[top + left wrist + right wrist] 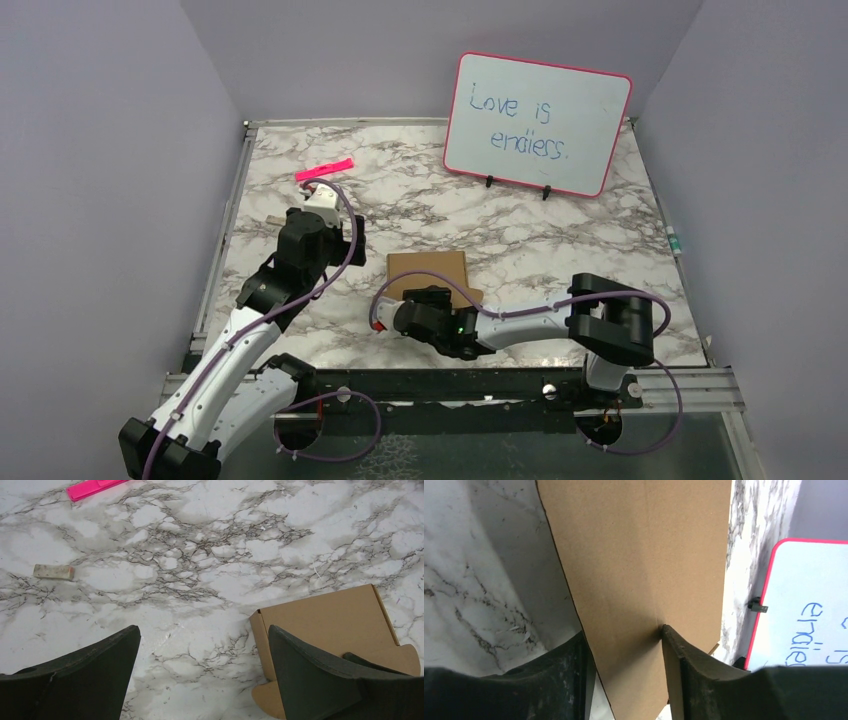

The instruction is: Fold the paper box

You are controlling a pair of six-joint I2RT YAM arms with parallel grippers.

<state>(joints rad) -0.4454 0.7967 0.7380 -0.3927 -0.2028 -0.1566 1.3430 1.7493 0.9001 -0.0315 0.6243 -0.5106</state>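
Observation:
The paper box is a small brown cardboard carton lying near the middle of the marble table. In the left wrist view the paper box shows a flat top and rounded tabs at its near end. My right gripper reaches in from the right at the carton's near edge. In its wrist view the right gripper has a brown panel between its fingers; one fingertip presses on the cardboard, and the other is partly hidden behind the panel's edge. My left gripper hangs open over bare marble, just left of the carton.
A pink-rimmed whiteboard with blue writing stands at the back right. A flat pink strip lies at the back left. A small beige block rests on the marble to the left. Purple walls surround the table.

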